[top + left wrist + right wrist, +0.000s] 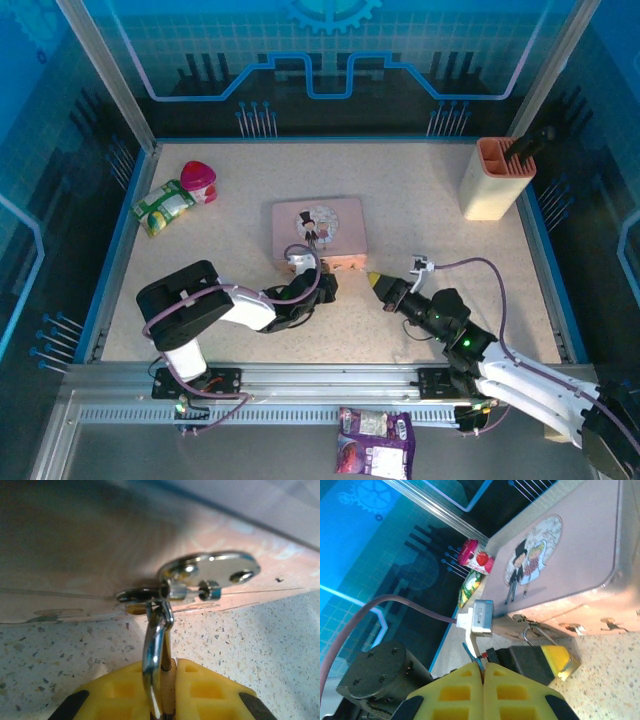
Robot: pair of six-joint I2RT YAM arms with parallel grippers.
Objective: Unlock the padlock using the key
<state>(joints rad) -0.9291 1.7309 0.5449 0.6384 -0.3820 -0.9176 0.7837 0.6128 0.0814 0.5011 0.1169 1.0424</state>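
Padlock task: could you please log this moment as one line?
left gripper: shut on padlock hanging from pink tin | right gripper: shut on key, apart from padlock | key not yet inserted

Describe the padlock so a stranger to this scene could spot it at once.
Find the pink illustrated tin in the middle of the table. Hooked to the silver hasp on its near wall is the padlock, pinched in the yellow-tipped left gripper. It is the tiny brass piece with a thin silver shackle, dwarfed by the tin.
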